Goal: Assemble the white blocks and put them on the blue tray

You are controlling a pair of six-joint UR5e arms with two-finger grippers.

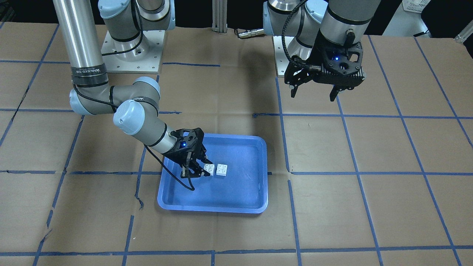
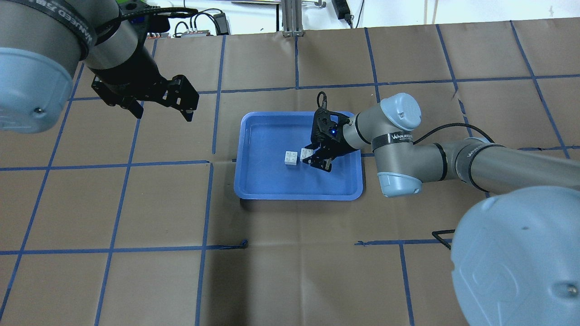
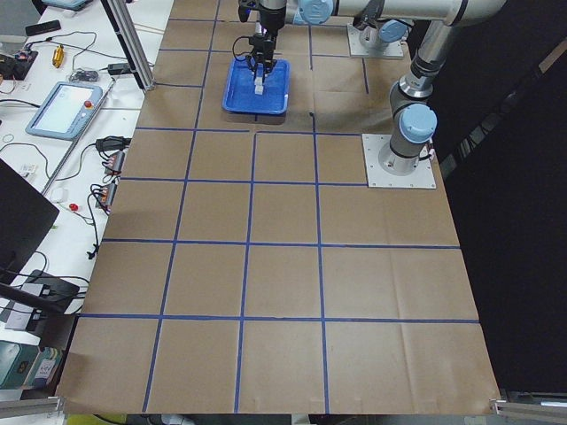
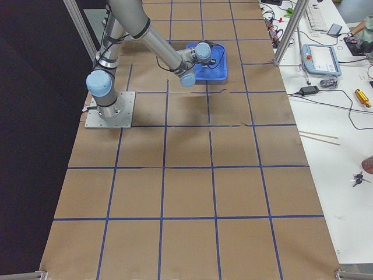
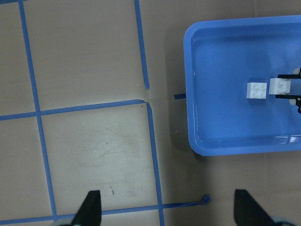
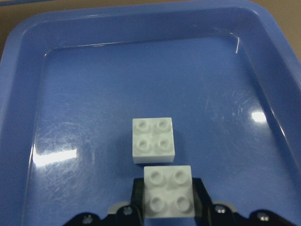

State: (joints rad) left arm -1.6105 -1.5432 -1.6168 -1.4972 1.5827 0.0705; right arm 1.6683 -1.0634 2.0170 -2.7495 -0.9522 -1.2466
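light: bright, even | glare: 2 white patches on blue tray | shadows: soft | focus: sharp

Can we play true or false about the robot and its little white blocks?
1. The gripped white block and the free white block both lie in the blue tray. True.
2. The two blocks are stacked one on top of the other. False: they sit side by side, studs up.
3. The right gripper has a finger on each side of the gripped white block. True.
4. The left gripper is carrying the free white block. False: it is open and empty, above the table, off to the side of the tray.
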